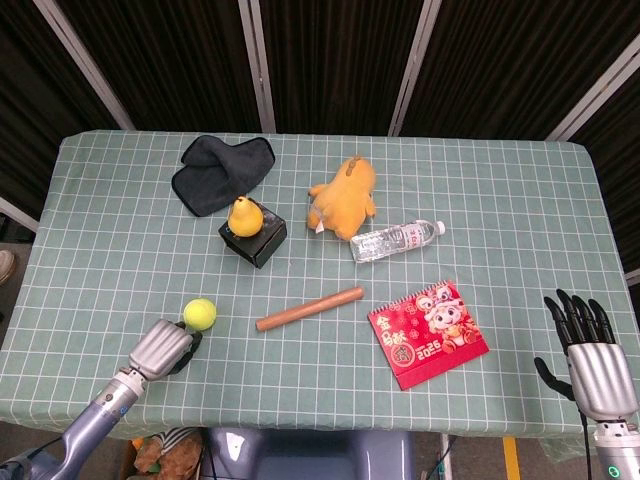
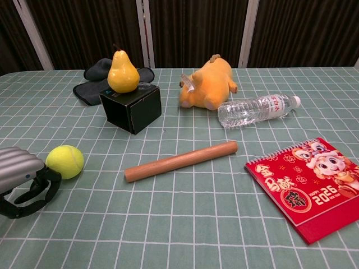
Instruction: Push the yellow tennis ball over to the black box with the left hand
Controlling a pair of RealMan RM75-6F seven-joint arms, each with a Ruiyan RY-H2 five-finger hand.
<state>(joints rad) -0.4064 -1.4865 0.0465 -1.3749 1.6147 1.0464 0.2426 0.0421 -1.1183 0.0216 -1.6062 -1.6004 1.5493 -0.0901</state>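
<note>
The left hand (image 1: 163, 348) lay low, just behind and left of the ball (image 1: 199, 314), its silver back turned up and its dark fingers (image 2: 33, 193) curled under toward the ball, holding nothing. Whether they touched the ball could not be told. Its forearm ran back and to the left, away from the ball. The right hand (image 1: 588, 358) was far to the right of the ball, back up, fingers spread and pointing forward, thumb out to the side, empty.
</note>
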